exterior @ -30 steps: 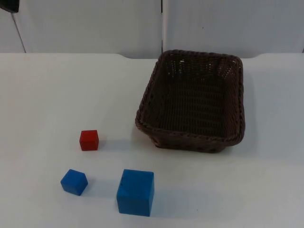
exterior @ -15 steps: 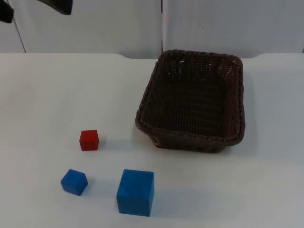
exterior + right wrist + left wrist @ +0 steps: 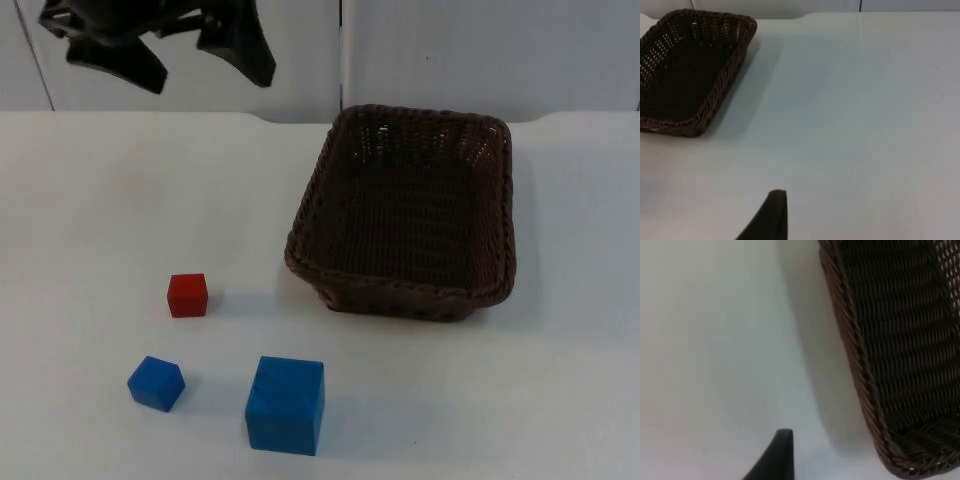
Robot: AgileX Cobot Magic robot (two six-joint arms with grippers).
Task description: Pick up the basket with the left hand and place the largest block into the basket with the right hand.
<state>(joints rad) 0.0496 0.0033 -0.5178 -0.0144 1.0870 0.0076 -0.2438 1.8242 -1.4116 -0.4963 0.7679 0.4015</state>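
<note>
Basket (image 3: pixel 405 215) of dark brown wicker is sitting on the white worktop (image 3: pixel 90 200), on the right half of the top view and close to the grey partition wall (image 3: pixel 480 50). We are seeing that it is empty and that its long sides are running away from the camera. Nothing is touching it.

In front of it, on the near left part of the worktop, three blocks are lying apart from each other. We are finding the large blue block (image 3: pixel 286 404) nearest to the front edge, the small blue block (image 3: pixel 156 383) just to its left, slightly turned, and the small red block (image 3: pixel 187 295) behind the small blue one. All three are well apart from the basket.

We are seeing the left tool (image 3: pixel 205 62) hanging in the air at the far left of the top view, above the back of the worktop and well left of the basket; its two black fingers (image 3: pixel 245 50) are standing spread, with nothing between them. In the left wrist view the basket's rim (image 3: pixel 855 365) is appearing just beside the bare worktop, and the tool is not touching it.

In the right wrist view we are looking at the basket (image 3: pixel 690 70) from a distance across the bare worktop; of the right tool we cannot tell whether it is spread or closed.
</note>
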